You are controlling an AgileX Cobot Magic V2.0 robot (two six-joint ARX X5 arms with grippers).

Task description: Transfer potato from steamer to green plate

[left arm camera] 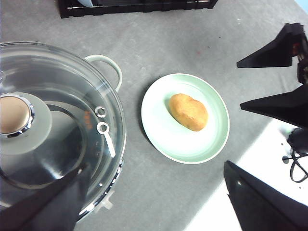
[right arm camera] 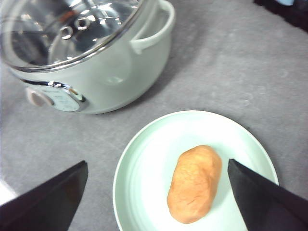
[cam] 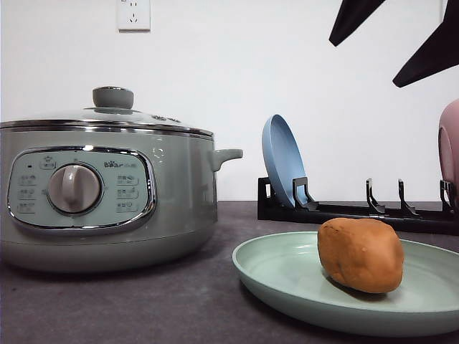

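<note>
The right gripper [right arm camera: 156,192] hangs above the green plate [right arm camera: 144,168] with its jaws spread wide and nothing between them, one dark finger to either side of the potato [right arm camera: 195,184] in its wrist view. In the front view the same gripper [cam: 398,36] shows as two dark fingers high above the plate. The left gripper [left arm camera: 154,202] also has its jaws wide apart and empty, one finger over the steamer [left arm camera: 57,130] and the other over the counter [left arm camera: 159,192] on the plate's far side from the steamer. The potato [cam: 361,254] lies on its side on the green plate [cam: 287,272], roughly at its middle, touching nothing else. The plate sits on the grey counter just beside the steamer [cam: 107,193], near its side handle [cam: 226,156]. The steamer's glass lid [left arm camera: 48,120] is on, knob [cam: 112,97] at its centre, and the control panel with its dial [cam: 74,188] faces forward. Behind the plate stands a black dish rack [cam: 358,209] holding a blue plate [cam: 283,161] upright at the end nearer the steamer and a pink plate [cam: 450,143] at the other end.
</note>
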